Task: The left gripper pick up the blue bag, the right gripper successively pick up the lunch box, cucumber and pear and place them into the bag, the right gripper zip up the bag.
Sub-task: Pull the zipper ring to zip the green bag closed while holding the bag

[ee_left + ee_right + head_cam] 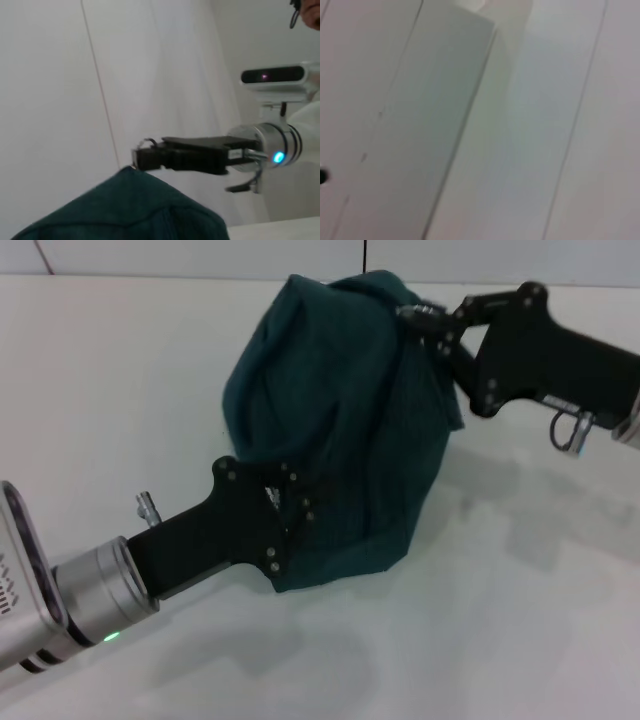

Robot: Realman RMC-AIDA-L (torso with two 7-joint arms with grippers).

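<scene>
Near left, the left gripper (290,515) is pressed against the near side of the blue bag (340,420); its fingers are pinching fabric. The bag is seen closed and bulging on the white table (120,390), its contents hidden. At the far right, the right gripper (425,320) is pinched on the zipper pull at the bag's top.

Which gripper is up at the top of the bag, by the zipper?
The right gripper, black with no green light, at the blue bag's upper far edge. The left gripper, green-lit cuff, is at its lower near side.
</scene>
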